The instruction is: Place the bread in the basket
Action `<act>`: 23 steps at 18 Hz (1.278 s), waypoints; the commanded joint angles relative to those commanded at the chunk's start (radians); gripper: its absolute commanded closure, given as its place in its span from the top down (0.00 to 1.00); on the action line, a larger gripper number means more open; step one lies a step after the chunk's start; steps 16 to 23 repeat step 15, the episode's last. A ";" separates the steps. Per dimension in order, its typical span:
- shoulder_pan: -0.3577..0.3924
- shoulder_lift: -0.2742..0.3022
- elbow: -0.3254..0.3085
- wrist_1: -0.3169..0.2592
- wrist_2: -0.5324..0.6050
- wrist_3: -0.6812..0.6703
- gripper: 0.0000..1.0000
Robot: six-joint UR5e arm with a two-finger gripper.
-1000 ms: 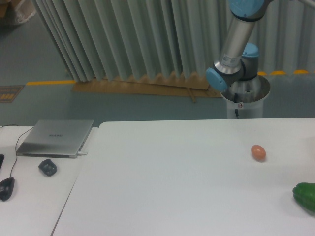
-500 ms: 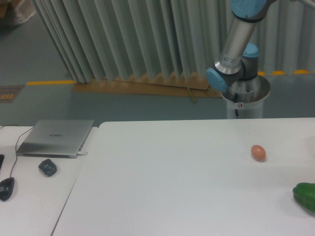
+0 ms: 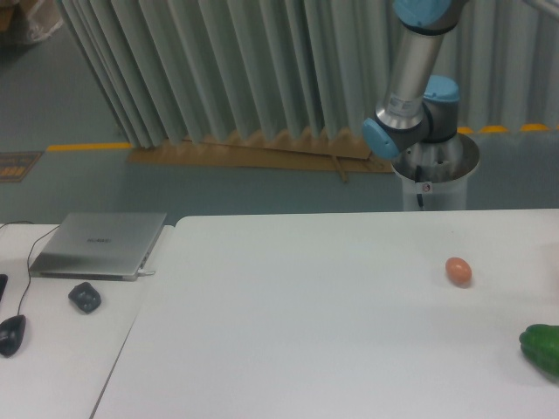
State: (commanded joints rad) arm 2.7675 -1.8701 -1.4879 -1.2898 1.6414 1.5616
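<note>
Only the arm's (image 3: 410,78) lower joints show; its claw lies out of frame, so its state is unknown. Half the green pepper (image 3: 541,347) is cut off at the table's (image 3: 306,332) right edge, near the egg (image 3: 458,271).

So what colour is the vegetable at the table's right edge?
Shiny green, a pepper, partly cut off in the fixed camera view.

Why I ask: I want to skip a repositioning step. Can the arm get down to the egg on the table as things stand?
Probably yes. The egg lies alone on the white table, apart from the green pepper, with nothing over it. The arm stands just behind the table, though its gripper is out of view.
</note>
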 joint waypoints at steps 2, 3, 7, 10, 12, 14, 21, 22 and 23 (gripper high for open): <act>-0.017 0.054 -0.005 -0.084 -0.129 -0.024 1.00; -0.020 0.077 -0.005 -0.136 -0.184 -0.058 1.00; -0.080 0.105 -0.084 -0.163 -0.166 -0.066 1.00; -0.074 0.109 -0.100 -0.171 -0.155 -0.064 1.00; -0.077 0.112 -0.101 -0.180 -0.155 -0.066 1.00; -0.081 0.112 -0.100 -0.178 -0.157 -0.071 1.00; -0.085 0.109 -0.101 -0.177 -0.155 -0.075 1.00; -0.085 0.109 -0.101 -0.177 -0.155 -0.075 1.00; -0.085 0.109 -0.101 -0.177 -0.155 -0.075 1.00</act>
